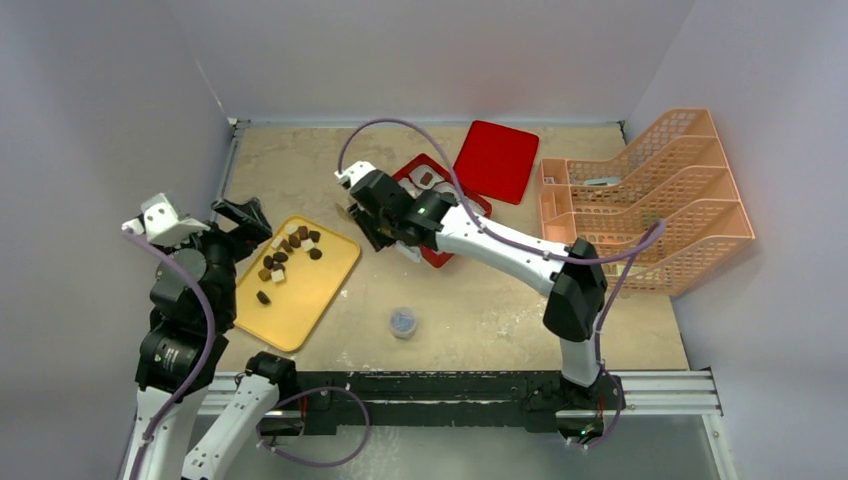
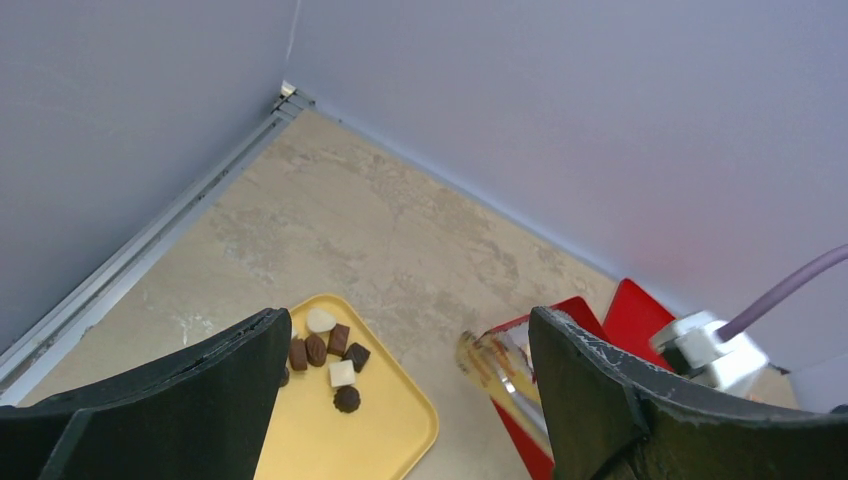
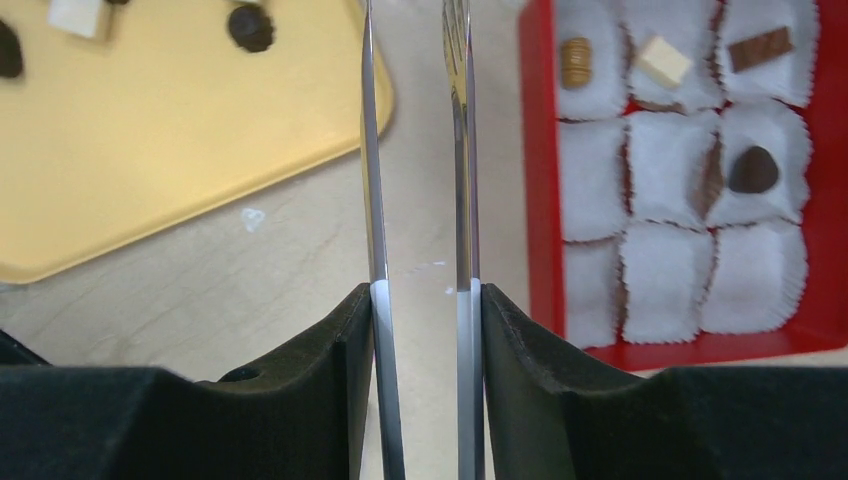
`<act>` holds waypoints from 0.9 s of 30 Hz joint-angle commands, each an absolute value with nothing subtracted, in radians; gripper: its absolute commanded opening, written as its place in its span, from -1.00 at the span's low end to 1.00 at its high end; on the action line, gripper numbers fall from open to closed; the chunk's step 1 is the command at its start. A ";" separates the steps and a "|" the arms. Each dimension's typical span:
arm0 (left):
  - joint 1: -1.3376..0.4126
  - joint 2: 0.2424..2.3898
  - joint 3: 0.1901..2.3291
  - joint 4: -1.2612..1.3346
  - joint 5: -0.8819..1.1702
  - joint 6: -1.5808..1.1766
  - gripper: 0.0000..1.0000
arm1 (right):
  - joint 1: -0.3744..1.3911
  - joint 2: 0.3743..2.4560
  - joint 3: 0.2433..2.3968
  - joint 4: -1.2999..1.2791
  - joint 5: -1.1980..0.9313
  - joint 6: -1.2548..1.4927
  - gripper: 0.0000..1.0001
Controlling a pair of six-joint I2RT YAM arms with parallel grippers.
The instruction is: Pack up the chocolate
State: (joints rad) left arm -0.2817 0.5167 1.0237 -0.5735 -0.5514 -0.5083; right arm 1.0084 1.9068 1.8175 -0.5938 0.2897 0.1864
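Several chocolate pieces (image 1: 288, 250), dark brown and cream, lie on a yellow tray (image 1: 300, 310). A few more chocolate pieces (image 3: 752, 168) sit in white paper liners inside a red box (image 3: 535, 200). My right gripper (image 3: 425, 300) is shut on a pair of metal tongs (image 3: 372, 200). The blades stand apart with nothing between them, over bare table between tray and box. My left gripper (image 2: 405, 320) hangs open and empty high up beside the tray's far left part, with the chocolate (image 2: 330, 350) off to its right.
The red lid (image 1: 497, 160) lies behind the red box (image 1: 432, 180). An orange wire rack (image 1: 650, 200) stands at the right. A small grey-blue cap (image 1: 403, 321) sits on the table near the front. Walls close in the left, back and right.
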 commanded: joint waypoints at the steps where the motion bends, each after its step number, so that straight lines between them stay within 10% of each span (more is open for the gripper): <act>1: -0.279 0.490 1.084 -0.571 -0.608 -0.522 0.76 | 1.081 1.930 1.900 -0.511 0.290 0.157 -0.15; 27: -0.279 0.459 1.159 -0.595 -0.695 -0.519 0.76 | 1.251 2.186 2.018 -0.408 0.183 0.024 -0.13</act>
